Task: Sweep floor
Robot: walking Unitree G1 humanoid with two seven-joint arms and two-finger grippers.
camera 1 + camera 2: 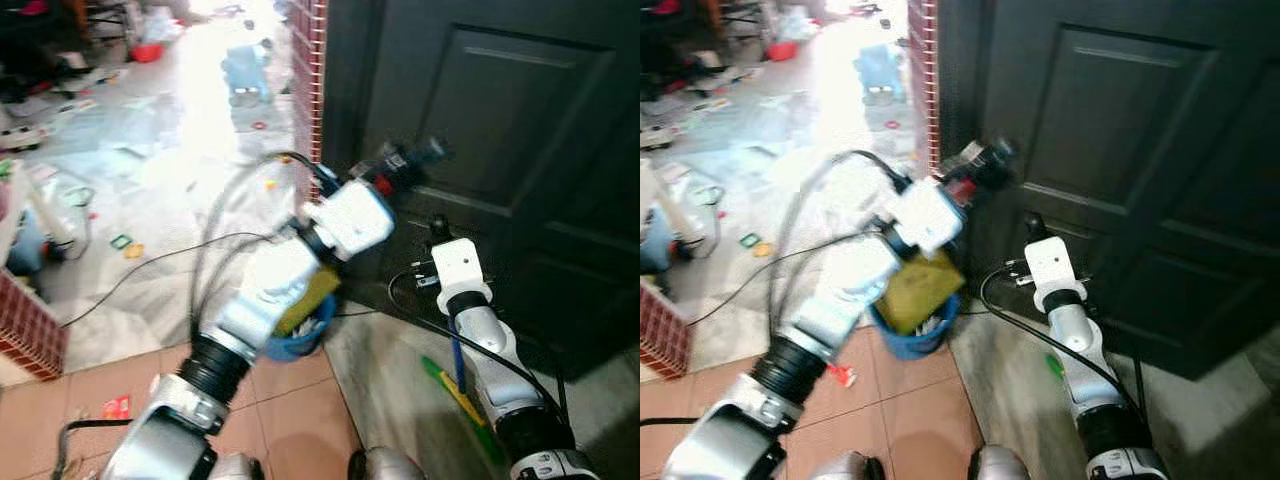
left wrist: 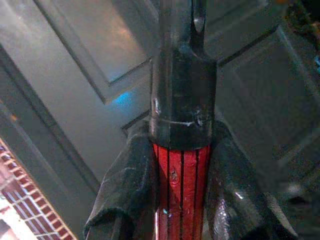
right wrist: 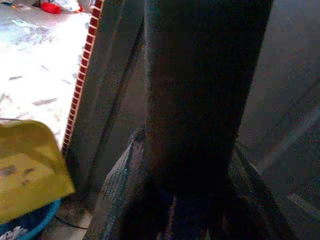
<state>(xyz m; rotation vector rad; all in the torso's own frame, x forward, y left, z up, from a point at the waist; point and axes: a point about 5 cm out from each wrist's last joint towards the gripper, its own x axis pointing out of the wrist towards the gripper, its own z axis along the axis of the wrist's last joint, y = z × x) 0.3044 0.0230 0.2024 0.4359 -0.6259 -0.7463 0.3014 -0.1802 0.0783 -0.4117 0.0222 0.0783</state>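
My left gripper (image 1: pixel 408 163) is raised in front of the dark door and is shut on a red handle with a black end (image 2: pixel 181 165). A yellow dustpan (image 1: pixel 307 293) hangs under that forearm, above a blue tub (image 1: pixel 300 338). My right gripper (image 1: pixel 437 228) points forward close to the door, shut on a thick dark broom handle (image 3: pixel 200 100). Its blue shaft (image 1: pixel 456 358) runs down beside the right forearm to a green and yellow broom head (image 1: pixel 458 395) on the grey floor.
The dark panelled door (image 1: pixel 520 130) stands just ahead, with a red brick pillar (image 1: pixel 308 80) at its left edge. Beyond lies a bright floor littered with scraps (image 1: pixel 130 245) and a black cable (image 1: pixel 150 265). A low brick wall (image 1: pixel 28 325) is at the near left.
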